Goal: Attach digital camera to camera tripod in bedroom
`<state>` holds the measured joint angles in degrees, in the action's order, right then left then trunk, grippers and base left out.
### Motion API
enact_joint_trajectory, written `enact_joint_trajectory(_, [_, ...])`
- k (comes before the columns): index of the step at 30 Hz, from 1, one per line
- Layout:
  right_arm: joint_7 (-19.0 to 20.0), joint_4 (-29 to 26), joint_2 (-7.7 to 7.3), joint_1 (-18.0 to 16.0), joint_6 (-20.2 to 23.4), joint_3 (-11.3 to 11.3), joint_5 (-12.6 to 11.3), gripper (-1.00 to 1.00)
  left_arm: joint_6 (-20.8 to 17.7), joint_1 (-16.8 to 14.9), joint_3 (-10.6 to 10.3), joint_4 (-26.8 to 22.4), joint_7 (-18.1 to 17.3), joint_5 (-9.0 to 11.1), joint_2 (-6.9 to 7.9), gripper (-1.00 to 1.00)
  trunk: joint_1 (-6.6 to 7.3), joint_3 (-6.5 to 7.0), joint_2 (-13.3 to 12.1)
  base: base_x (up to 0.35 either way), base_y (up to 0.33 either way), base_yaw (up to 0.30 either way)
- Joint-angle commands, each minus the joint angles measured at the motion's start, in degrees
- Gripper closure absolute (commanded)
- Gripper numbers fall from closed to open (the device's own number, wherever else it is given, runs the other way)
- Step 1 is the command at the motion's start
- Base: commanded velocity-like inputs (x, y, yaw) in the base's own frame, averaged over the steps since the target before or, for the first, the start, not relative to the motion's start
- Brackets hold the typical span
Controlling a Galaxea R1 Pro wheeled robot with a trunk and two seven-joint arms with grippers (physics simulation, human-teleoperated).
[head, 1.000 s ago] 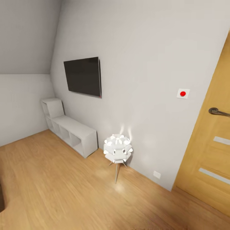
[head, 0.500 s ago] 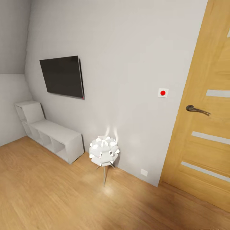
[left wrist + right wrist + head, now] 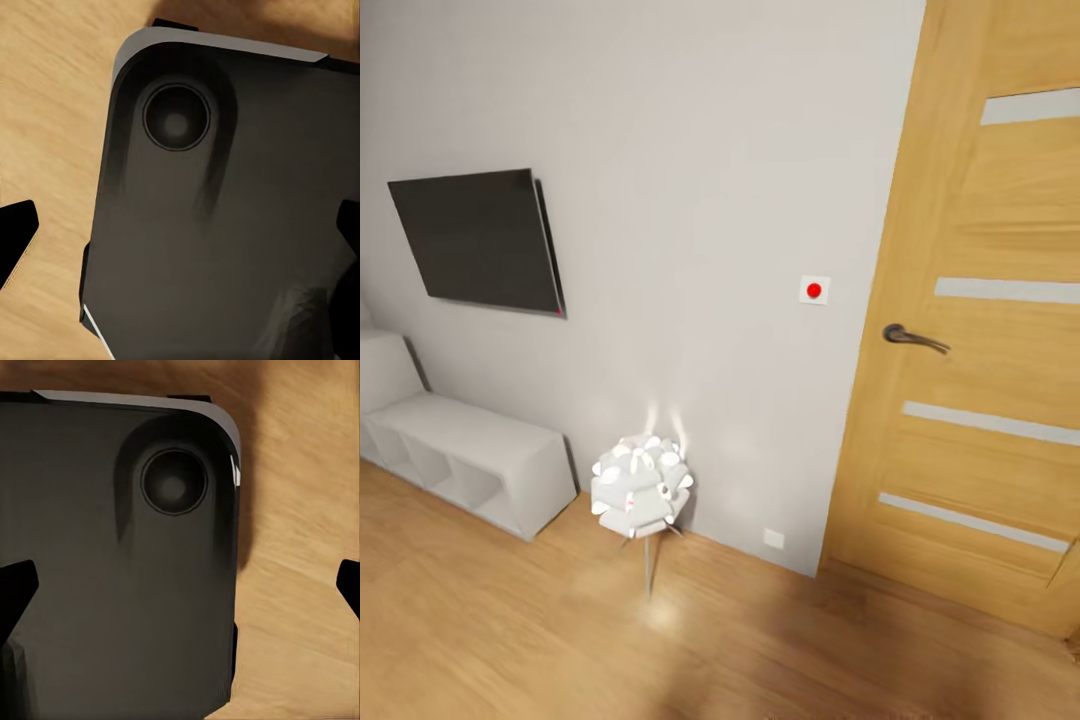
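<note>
Left wrist view: the left gripper (image 3: 184,229) shows as two black fingertips (image 3: 16,225) at the frame's left and right edges, spread wide with nothing between them. Beyond them lies a dark, rounded-cornered panel of the robot's base (image 3: 225,225) with a round recess, over light wood floor (image 3: 52,97). Right wrist view gives the mirror of this: the right gripper (image 3: 184,585) spread, empty, over the same dark base (image 3: 112,570). Both arms point downward at the floor.

Head view shows a white-grey wall (image 3: 690,200), a black wall-mounted flat screen (image 3: 475,240) at left, a low white cubby shelf (image 3: 460,455) beneath, a white petal-ball lamp on thin legs (image 3: 640,487), a small white wall plate with a red button (image 3: 814,290), and a wooden door with a dark lever handle (image 3: 980,380) at right.
</note>
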<state>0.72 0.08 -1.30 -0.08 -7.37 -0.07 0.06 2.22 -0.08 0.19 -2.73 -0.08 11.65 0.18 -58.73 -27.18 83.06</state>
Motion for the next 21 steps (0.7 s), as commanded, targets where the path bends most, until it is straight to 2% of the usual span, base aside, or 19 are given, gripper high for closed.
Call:
enact_joint_trajectory(1, [0.07,0.01,-0.01,-0.01,-0.19,-0.02,0.01,-1.0,0.15,-0.01,-0.02,0.01,-0.01,0.34,0.02,-1.0,0.0,-0.04,0.02,0.005,0.0,-0.3])
enact_joint_trajectory(21, [0.07,0.01,-0.12,-0.01,-0.19,-0.02,-0.06,-1.0,0.15,-0.01,0.05,0.01,-0.01,0.59,0.06,-1.0,0.0,-0.04,0.02,0.001,0.0,-0.3])
